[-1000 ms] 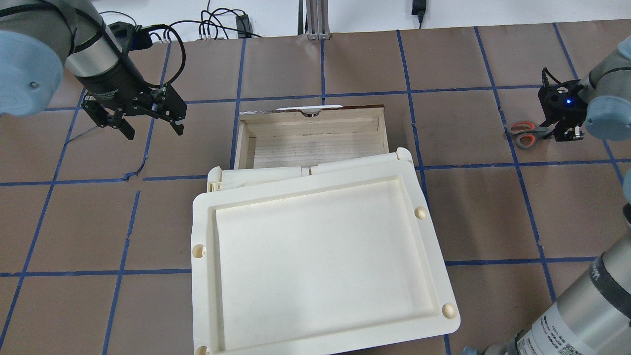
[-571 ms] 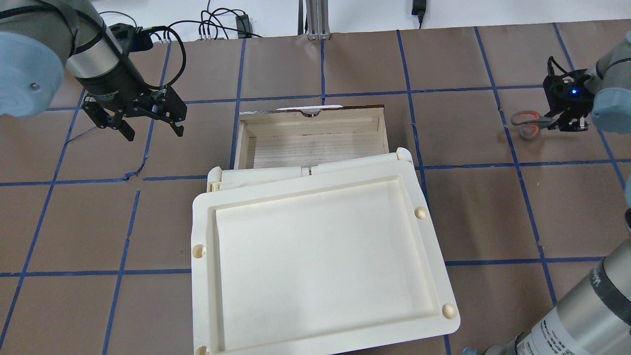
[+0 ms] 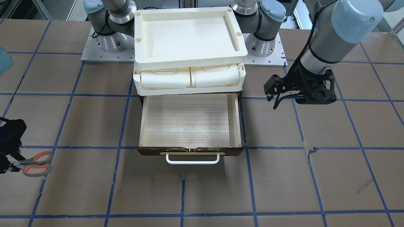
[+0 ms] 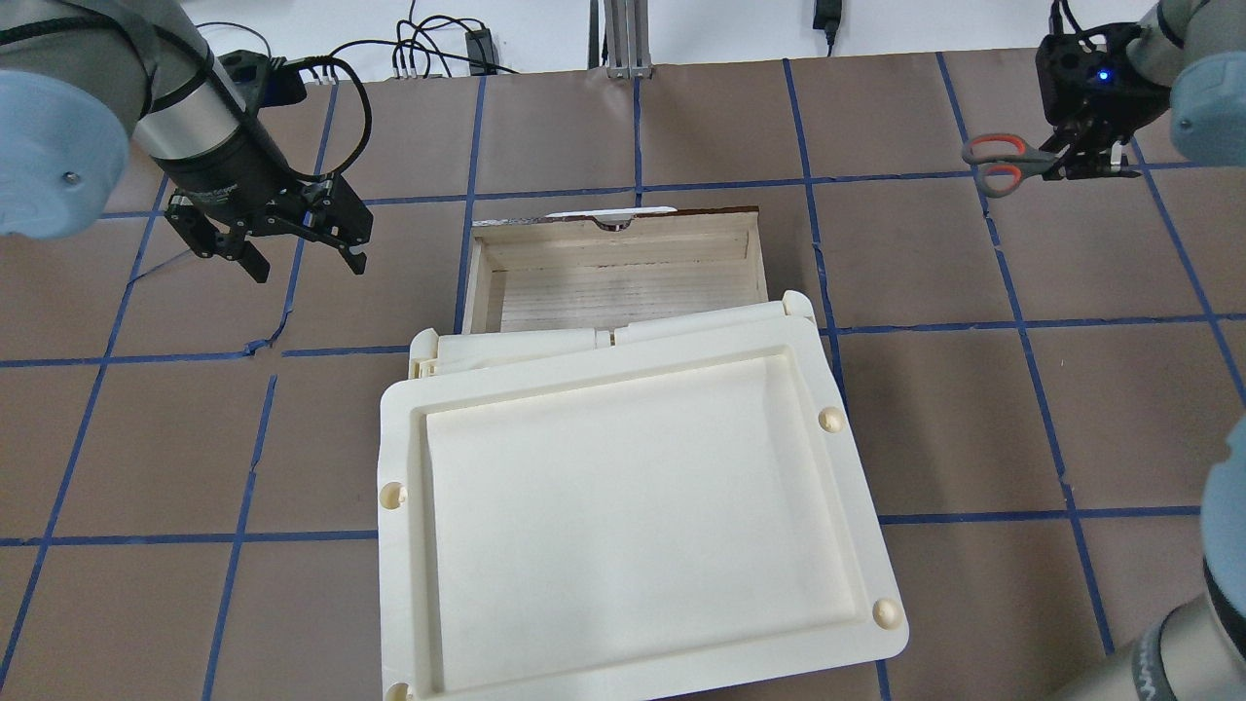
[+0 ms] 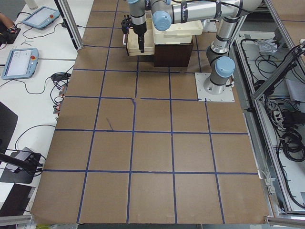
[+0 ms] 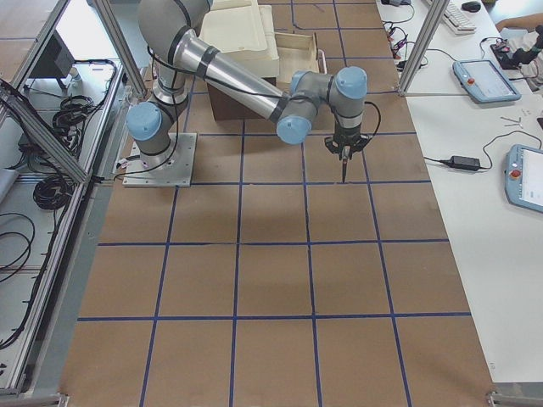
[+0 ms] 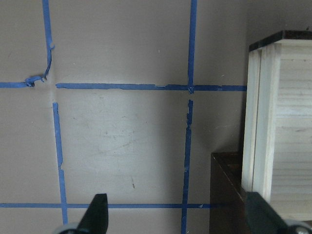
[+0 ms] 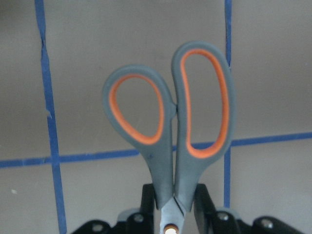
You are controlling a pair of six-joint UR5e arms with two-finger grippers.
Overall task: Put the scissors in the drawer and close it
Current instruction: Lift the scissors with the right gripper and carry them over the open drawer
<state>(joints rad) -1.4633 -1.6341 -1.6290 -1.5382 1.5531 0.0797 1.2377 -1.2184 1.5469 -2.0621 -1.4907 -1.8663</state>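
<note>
Grey-and-orange scissors (image 4: pixel 1032 162) pinched tight in right gripper (image 4: pixel 1079 164), well apart from open wooden drawer (image 4: pixel 623 282), left gripper (image 4: pixel 304 261) spread wide beside drawer

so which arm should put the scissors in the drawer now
Right: the right fingers are shut on the scissors, and the drawer stands open and empty. The left fingers are open, holding nothing, beside the drawer.

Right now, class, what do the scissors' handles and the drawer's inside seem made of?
Scissors: handles look like matte grey plastic, loops lined in orange, maybe rubber. Drawer: inside looks like pale bare wood, with visible grain lines.
</note>
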